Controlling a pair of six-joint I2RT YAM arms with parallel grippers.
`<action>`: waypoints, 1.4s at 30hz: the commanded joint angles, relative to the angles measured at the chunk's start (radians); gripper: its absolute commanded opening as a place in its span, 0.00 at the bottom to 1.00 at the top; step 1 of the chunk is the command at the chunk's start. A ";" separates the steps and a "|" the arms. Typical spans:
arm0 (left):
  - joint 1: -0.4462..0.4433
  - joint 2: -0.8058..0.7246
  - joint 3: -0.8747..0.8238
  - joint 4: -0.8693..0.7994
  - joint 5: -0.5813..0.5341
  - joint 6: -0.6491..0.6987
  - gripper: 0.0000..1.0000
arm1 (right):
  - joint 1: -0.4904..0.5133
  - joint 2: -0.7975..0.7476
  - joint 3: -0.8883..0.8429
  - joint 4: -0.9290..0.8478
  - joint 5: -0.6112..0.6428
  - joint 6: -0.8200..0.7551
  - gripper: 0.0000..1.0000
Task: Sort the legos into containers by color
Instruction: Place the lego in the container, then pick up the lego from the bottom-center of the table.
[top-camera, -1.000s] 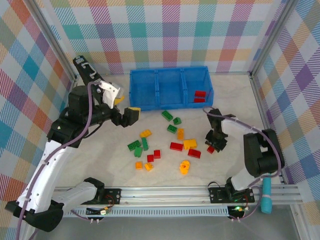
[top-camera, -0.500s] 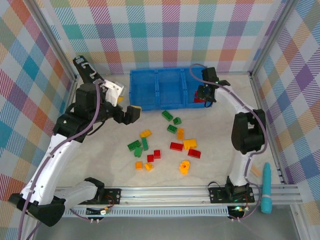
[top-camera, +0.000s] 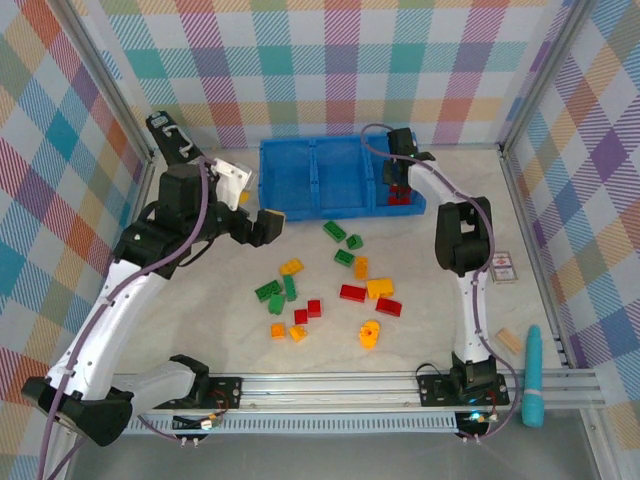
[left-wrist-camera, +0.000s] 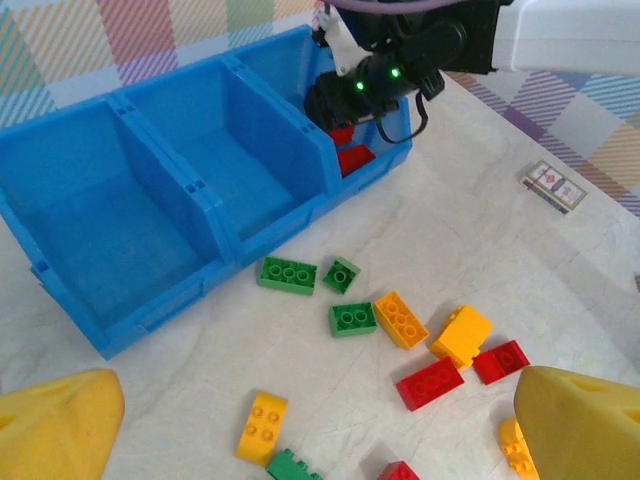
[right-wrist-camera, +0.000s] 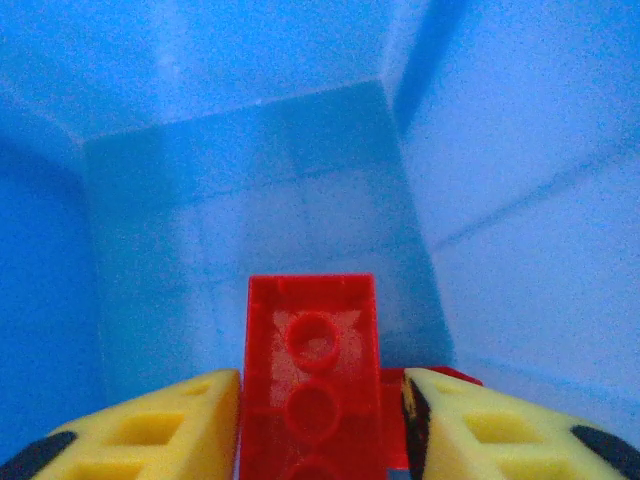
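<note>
R gripper (top-camera: 398, 183) has gone from table (top-camera: 200, 320) to right part of blue plastic bin (top-camera: 300, 212), letting go of small red studded brick (right-wrist-camera: 312, 360). L gripper (top-camera: 263, 226) apart, empty.

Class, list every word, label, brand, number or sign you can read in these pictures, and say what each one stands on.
No text can be read in any view.
The small printed box lying on the table: it carries print, but it is too small and blurred to read.
The red brick in the right claw: its studs show no legible mark.
</note>
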 joint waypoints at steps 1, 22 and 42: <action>-0.010 0.002 0.034 -0.023 0.045 0.003 1.00 | -0.004 -0.033 0.014 -0.006 0.016 -0.028 0.52; -0.011 -0.029 0.002 -0.001 0.059 -0.003 1.00 | 0.116 -0.933 -0.947 -0.122 -0.230 0.143 0.75; -0.011 -0.023 -0.024 0.004 0.061 0.015 1.00 | 0.286 -1.277 -1.243 -0.220 -0.447 -1.040 0.99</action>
